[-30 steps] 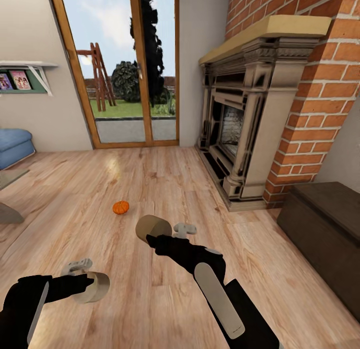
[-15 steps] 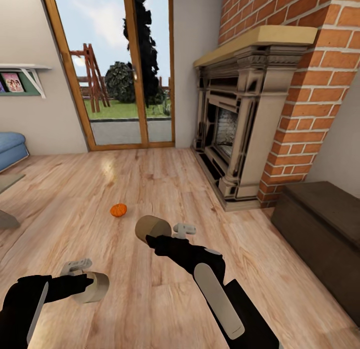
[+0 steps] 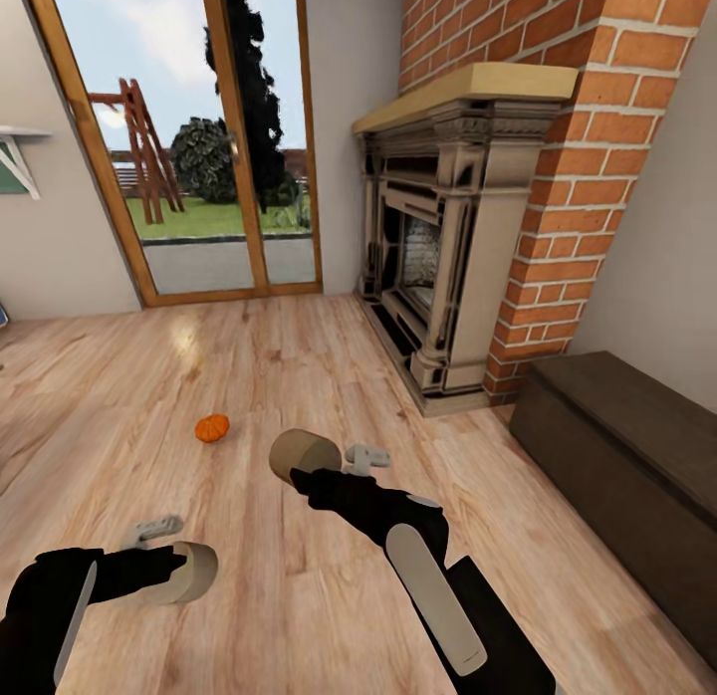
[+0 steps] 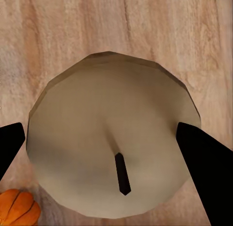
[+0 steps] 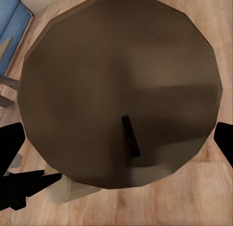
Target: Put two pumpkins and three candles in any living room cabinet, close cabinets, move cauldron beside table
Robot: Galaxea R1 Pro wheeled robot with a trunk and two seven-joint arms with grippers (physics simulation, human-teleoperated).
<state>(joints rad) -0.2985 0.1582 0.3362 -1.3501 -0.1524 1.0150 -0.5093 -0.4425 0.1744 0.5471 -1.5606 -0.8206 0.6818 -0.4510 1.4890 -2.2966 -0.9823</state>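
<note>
Pumpkin [image 3: 211,428]: bright orange. Candles [image 3: 302,452] [image 3: 192,572]: beige-tan. Cabinet [image 3: 627,456]: dark brown. Floor [image 3: 299,366]: light wood-grain. Chimney [image 3: 558,167]: red brick.

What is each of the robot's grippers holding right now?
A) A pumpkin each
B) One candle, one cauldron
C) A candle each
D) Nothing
C: the left gripper clamps one candle and the right gripper another candle, while a pumpkin sits on the floor.

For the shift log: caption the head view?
Both grippers carry candles over wooden floor; pumpkin ahead, cabinet right.
</note>
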